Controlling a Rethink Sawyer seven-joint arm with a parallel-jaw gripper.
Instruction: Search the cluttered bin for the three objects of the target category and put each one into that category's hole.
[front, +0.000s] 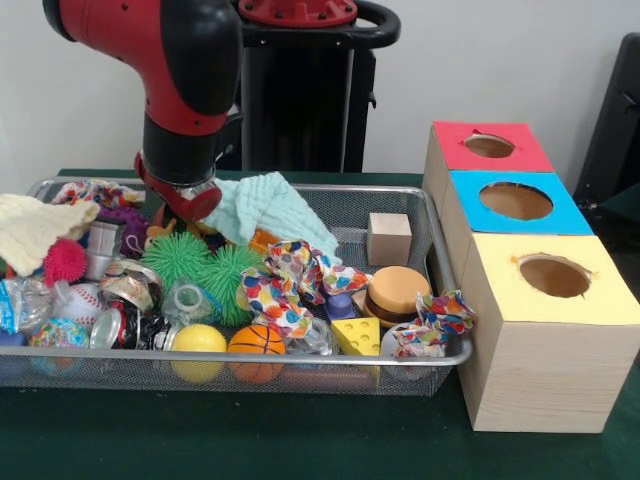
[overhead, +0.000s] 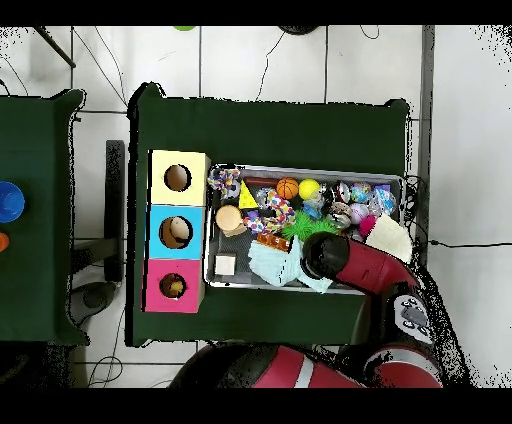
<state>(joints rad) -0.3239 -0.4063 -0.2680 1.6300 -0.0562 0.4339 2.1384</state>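
**Arm down in the wire bin, three holes waiting alongside**

I see the wire bin (front: 445, 300) packed with clutter. At its near edge in the front view sit a yellow ball (front: 198, 340), a small basketball (front: 256, 341) and a yellow cheese wedge (front: 357, 336); behind them are a spiky green ball (front: 198, 262), a toy burger (front: 396, 291) and a plain wooden cube (front: 389, 238). Colourful patterned cloth (front: 285, 285) winds through the middle, with another scrap of it at the bin's right front corner. A pale mint cloth (front: 272, 208) lies toward the back, a cream cloth (front: 30, 228) drapes over the left end, and a pink spiky ball (front: 63, 262) sits just below it beside a baseball (front: 82, 298).

Just beside the bin stands the wooden box with three holes on top: the yellow hole (front: 554, 275) nearest the camera, the blue hole (front: 516, 201) in the middle, the red hole (front: 489, 146) farthest. (From overhead, something pale shows inside the blue one, though I cannot tell what.)

The pincer (front: 190, 200) is low over the bin's back left part, touching or just above the mint cloth; I cannot tell how far open it is or whether it has anything. Everything rests on the green surface (front: 300, 440).
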